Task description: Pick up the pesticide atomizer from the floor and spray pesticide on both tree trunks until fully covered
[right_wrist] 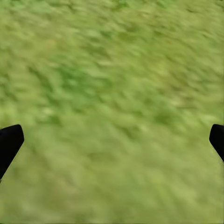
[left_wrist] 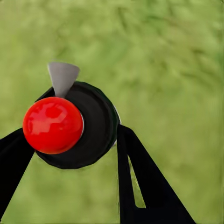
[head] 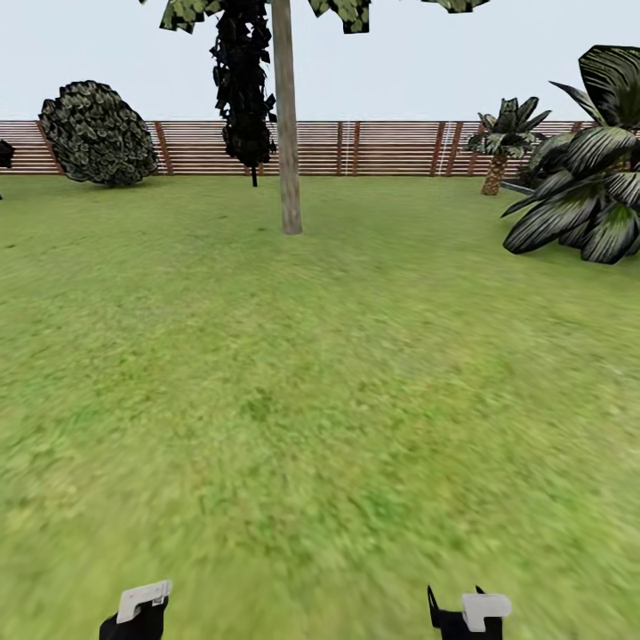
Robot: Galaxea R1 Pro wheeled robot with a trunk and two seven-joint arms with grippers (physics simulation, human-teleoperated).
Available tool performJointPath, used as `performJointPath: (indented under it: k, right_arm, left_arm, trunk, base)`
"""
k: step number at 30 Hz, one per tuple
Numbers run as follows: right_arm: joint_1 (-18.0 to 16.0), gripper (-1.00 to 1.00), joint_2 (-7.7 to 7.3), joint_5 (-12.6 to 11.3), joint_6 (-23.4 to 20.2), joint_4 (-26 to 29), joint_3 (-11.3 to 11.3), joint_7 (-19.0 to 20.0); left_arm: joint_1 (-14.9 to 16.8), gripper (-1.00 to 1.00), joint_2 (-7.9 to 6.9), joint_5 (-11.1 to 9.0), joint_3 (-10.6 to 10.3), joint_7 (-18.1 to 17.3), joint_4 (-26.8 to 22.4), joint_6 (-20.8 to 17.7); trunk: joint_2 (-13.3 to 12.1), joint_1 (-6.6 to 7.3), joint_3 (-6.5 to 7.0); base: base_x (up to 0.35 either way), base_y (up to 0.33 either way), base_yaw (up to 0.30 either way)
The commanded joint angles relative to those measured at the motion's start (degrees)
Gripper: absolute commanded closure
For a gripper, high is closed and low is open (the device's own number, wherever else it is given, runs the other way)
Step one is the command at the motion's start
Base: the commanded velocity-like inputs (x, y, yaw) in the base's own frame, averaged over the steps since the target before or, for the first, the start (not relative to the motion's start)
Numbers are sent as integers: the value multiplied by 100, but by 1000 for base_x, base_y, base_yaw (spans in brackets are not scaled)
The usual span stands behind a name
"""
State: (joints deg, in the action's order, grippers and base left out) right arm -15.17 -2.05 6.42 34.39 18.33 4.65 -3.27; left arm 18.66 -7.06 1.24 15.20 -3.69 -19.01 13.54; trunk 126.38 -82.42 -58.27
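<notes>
Grass (head: 320,427) lies between the robot and the far tree trunk (head: 286,133), which stands straight ahead, a bit nearer the left fingers (left_wrist: 28,154) pinching the pesticide atomizer (left_wrist: 70,123), while the right fingers (right_wrist: 9,142) are spread wide, holding nothing.

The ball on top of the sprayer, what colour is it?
Bright red. The ball caps the black atomizer held in the left gripper, clearest in the left wrist view.
</notes>
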Motion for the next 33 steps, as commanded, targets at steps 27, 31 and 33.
performJointPath:
  k: [27, 31, 33]
  right_arm:
    - [-3, -100, -15, 70, 15, -14, 28, -16]
    - [-3, -100, -15, 70, 15, -14, 27, -16]
    - [-3, -100, -15, 70, 15, -14, 27, -16]
  left_arm:
    - [6, 100, 3, 10, 45, -39, 3, 17]
    - [6, 100, 3, 10, 45, -39, 3, 17]
    - [5, 100, 3, 10, 45, -39, 3, 17]
  trunk:
    - [1, -3, -4]
    - [1, -3, -4]
    - [1, -3, -4]
  base:
    - [339, 0, 0]
    - [339, 0, 0]
    - [339, 0, 0]
